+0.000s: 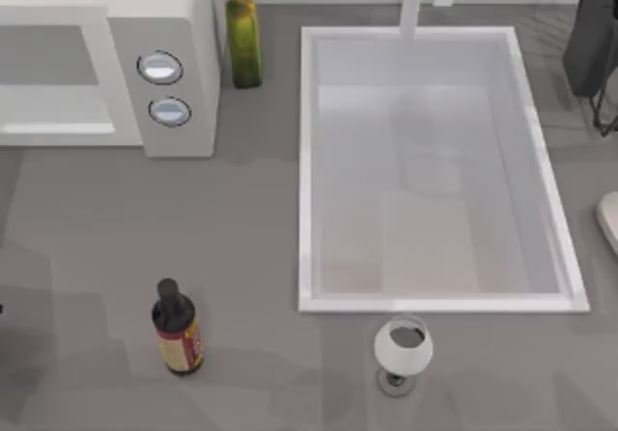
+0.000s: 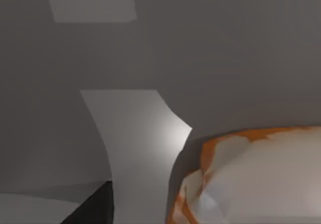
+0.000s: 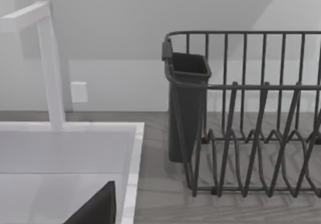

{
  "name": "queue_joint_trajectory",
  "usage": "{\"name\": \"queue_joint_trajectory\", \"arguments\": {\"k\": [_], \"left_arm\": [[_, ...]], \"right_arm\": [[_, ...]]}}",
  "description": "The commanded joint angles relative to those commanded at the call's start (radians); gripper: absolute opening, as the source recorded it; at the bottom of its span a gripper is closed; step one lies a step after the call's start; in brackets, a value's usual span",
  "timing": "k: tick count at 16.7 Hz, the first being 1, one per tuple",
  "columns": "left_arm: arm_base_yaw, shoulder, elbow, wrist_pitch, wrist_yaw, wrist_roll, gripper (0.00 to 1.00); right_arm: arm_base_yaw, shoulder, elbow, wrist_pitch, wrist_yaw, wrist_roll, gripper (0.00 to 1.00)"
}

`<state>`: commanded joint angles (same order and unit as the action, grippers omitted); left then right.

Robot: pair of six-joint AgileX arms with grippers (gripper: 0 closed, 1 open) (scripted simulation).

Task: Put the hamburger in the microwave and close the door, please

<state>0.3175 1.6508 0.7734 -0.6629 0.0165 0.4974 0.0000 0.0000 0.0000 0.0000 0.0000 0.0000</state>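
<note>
The hamburger [image 2: 261, 179], tan-orange with a pale top, lies very close in the left wrist view on a grey surface with pale patches. A dark part of my left gripper [image 2: 93, 209] shows beside it at the picture's edge; whether it touches the hamburger I cannot tell. The white microwave [image 1: 174, 25] stands at the table's back left, its grey cavity [image 1: 48, 59] showing and two silver-rimmed knobs [image 1: 160, 67] on its panel. The door is out of view. A dark part of my right gripper [image 3: 95, 209] hangs near the sink's rim, facing the dish rack.
A large white sink [image 1: 307, 160] with a tap [image 1: 413, 1] fills the middle. A yellow oil bottle [image 1: 243, 44] stands by the microwave. Near the front stand a dark wine bottle [image 1: 177, 330] and a wine glass [image 1: 402, 349]. A dark dish rack [image 3: 251, 113] is back right.
</note>
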Motion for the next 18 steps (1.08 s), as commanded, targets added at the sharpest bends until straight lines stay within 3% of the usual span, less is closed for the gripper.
{"name": "queue_joint_trajectory", "arguments": {"k": [4, 11, 18], "left_arm": [[0.002, -0.026, 0.056, -0.074, 0.000, 0.000, 0.00], [-0.003, -0.152, 0.248, -0.412, 0.000, -0.005, 0.00], [-0.001, -0.164, 0.264, -0.424, -0.003, -0.009, 0.00]], "right_arm": [[0.000, 0.000, 0.000, 0.000, 0.000, 0.000, 1.00], [0.000, 0.000, 0.000, 0.000, 0.000, 0.000, 1.00], [0.000, 0.000, 0.000, 0.000, 0.000, 0.000, 1.00]]}}
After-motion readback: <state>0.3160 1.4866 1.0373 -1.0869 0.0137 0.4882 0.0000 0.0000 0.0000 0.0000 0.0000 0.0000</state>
